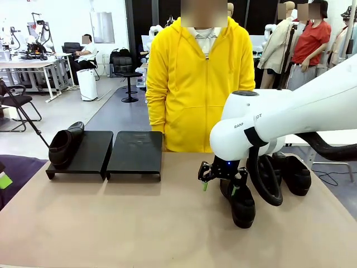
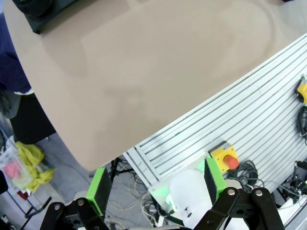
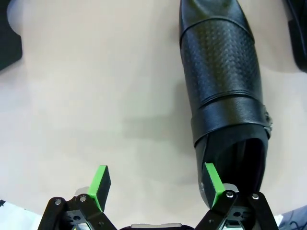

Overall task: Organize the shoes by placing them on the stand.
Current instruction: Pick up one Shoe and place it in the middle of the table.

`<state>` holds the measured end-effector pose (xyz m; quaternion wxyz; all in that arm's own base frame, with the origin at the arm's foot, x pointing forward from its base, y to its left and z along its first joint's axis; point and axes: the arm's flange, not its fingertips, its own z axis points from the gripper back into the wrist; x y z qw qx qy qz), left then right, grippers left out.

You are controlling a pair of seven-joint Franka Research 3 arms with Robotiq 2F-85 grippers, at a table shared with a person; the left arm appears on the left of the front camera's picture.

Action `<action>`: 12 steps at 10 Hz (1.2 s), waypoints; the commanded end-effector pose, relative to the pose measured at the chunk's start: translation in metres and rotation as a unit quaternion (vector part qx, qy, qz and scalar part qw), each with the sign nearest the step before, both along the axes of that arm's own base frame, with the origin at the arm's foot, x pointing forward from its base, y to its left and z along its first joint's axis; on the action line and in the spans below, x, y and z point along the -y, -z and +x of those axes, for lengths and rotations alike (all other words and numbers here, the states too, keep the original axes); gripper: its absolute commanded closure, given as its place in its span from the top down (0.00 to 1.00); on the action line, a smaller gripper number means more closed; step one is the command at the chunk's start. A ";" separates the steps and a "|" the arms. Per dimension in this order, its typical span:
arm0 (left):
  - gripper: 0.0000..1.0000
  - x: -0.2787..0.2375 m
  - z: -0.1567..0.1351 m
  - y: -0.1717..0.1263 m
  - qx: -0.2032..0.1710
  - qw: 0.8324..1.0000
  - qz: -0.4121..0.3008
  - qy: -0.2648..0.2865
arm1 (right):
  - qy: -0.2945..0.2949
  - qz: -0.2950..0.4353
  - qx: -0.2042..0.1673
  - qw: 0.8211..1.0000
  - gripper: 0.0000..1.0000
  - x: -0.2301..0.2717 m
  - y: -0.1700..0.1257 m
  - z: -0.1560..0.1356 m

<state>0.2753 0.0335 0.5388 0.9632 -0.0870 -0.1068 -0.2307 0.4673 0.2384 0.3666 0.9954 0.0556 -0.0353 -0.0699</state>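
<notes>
The stand is two low black platforms, the left one (image 1: 89, 152) and the right one (image 1: 135, 151), at the table's far left. One black glossy shoe (image 1: 64, 144) lies on the left platform. Another shoe (image 1: 241, 205) (image 3: 223, 76) lies on the table right of centre. My right gripper (image 1: 222, 180) (image 3: 156, 182) hangs open just beside it, its right pad (image 3: 211, 179) at the edge of the shoe's heel opening and nothing between the fingers. More black shoes (image 1: 294, 174) lie behind the right arm, partly hidden. My left gripper (image 2: 157, 184) is open and bare, off the table's near edge.
A person in a yellow hoodie (image 1: 198, 84) stands at the far side. A black cable loop (image 1: 266, 181) hangs from the right arm. Below the table edge are a slatted aluminium frame (image 2: 249, 110) and a red emergency button (image 2: 229, 160). Bare tabletop (image 1: 139, 218) spans the middle.
</notes>
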 end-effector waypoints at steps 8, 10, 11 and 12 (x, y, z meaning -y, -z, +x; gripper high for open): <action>1.00 0.000 -0.001 -0.001 -0.002 1.000 -0.006 -0.004 | -0.021 -0.010 0.004 1.000 1.00 0.024 0.021 0.010; 1.00 0.000 -0.001 -0.001 -0.002 1.000 -0.006 -0.004 | -0.024 -0.016 0.003 1.000 0.40 0.023 0.019 0.011; 1.00 0.000 -0.001 -0.001 -0.002 1.000 -0.006 -0.004 | -0.025 -0.014 0.002 1.000 0.00 0.023 0.018 0.012; 1.00 0.000 -0.001 -0.001 -0.002 1.000 -0.006 -0.004 | -0.026 -0.013 0.003 1.000 0.00 0.023 0.019 0.012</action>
